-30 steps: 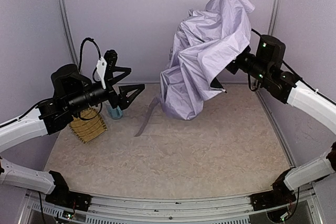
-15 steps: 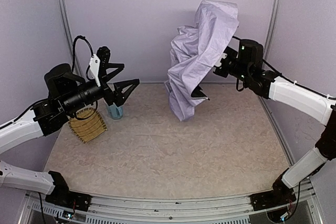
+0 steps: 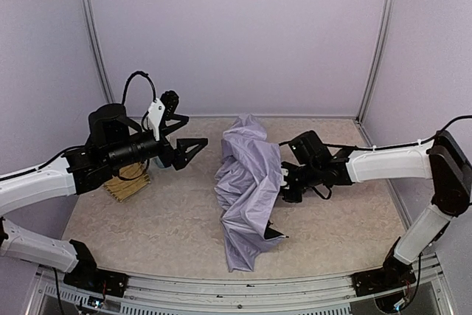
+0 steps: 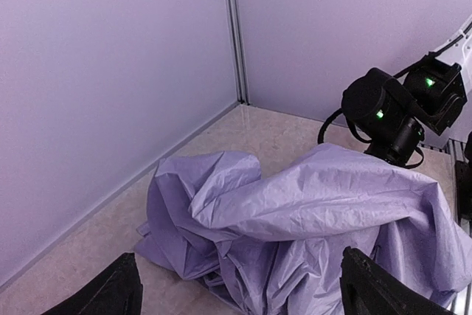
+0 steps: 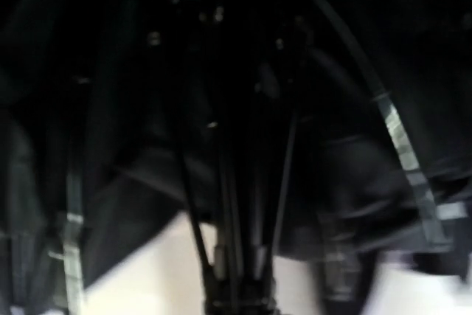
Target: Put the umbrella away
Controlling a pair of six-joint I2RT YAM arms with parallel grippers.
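My left gripper hangs above the table's left side, jaws spread wide, holding nothing. The umbrella lies slumped mid-table, lavender fabric crumpled, black lining showing at its near edge. My right gripper is pushed in against its right side, clamped narrow on the black shaft, though the wrist view is blurred.

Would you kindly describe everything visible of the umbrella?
The umbrella is a crumpled heap of pale lavender fabric, thin and creased, lying collapsed on the table from the middle toward the near edge. A scrap of black lining shows near its front end. The right wrist view, blurred, shows dark lining and thin black ribs gathering on the shaft. The right gripper meets its right side, apparently holding it.
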